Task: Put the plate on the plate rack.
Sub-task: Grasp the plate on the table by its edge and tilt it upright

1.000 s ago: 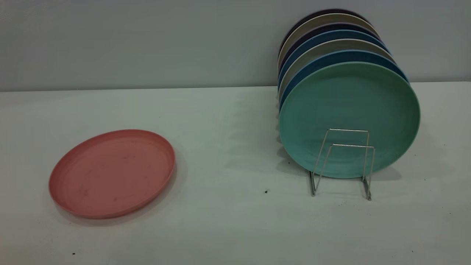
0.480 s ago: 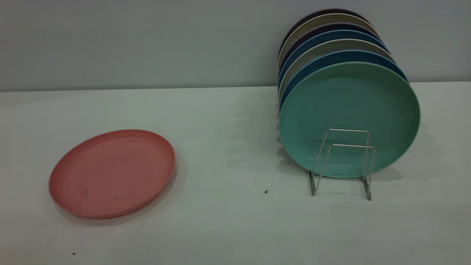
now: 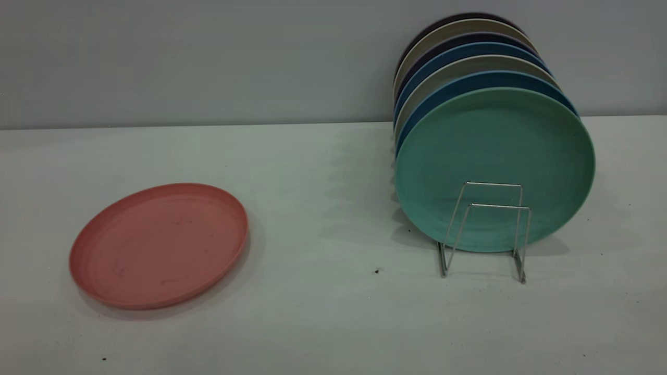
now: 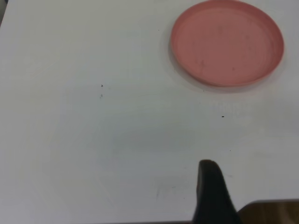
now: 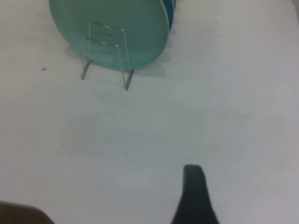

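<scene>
The salmon-pink plate (image 3: 159, 245) lies flat on the white table at the left, rim up, with nothing touching it. The left wrist view shows the plate (image 4: 227, 43) well ahead of my left gripper (image 4: 210, 186), of which only a dark tip shows. The silver wire plate rack (image 3: 487, 229) stands at the right; its two front loops hold nothing. In the right wrist view the plate rack (image 5: 105, 56) is far ahead of my right gripper (image 5: 194, 191), also seen only as a dark tip. Neither arm appears in the exterior view.
A teal-green plate (image 3: 495, 151) stands upright in the rack behind the front loops, with several blue, beige and dark plates (image 3: 469, 52) stacked behind it. A grey wall (image 3: 208, 57) backs the table. Bare tabletop (image 3: 333, 208) lies between plate and rack.
</scene>
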